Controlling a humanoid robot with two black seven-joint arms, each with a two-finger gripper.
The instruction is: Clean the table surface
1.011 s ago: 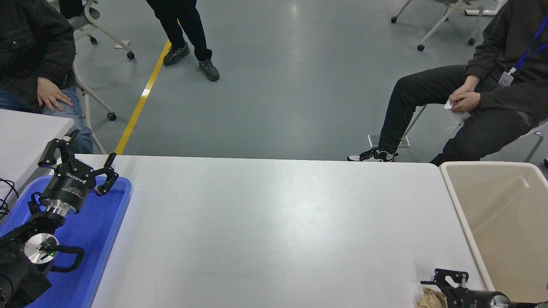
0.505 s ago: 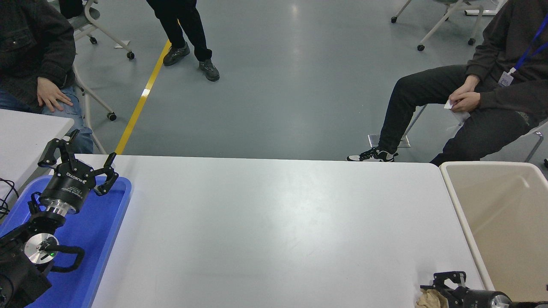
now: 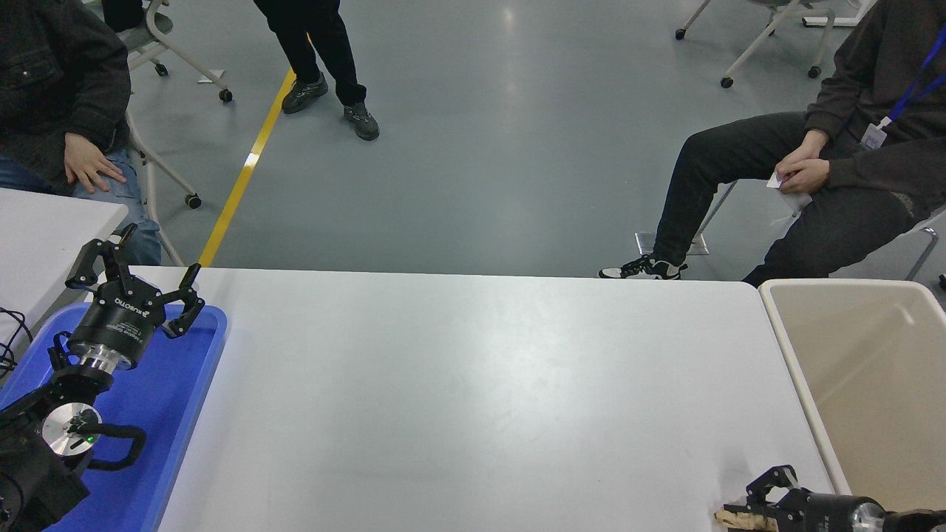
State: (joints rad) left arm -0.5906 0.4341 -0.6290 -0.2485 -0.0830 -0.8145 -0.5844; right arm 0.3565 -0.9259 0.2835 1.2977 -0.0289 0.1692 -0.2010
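Observation:
The white table surface fills the middle of the head view. At its near right corner lies a crumpled beige wad of paper, cut off by the picture's bottom edge. My right gripper comes in low from the lower right and is shut on the wad, one black finger lying across its top. My left gripper is parked open over the far end of the blue tray at the lower left, holding nothing.
A beige plastic bin stands against the table's right edge. A smaller white table is at the far left. Beyond the far edge, one person sits at the upper right, another at the upper left, and a third stands on the grey floor.
My right gripper has closed down over the paper wad, which now shows less. The left arm has not moved.

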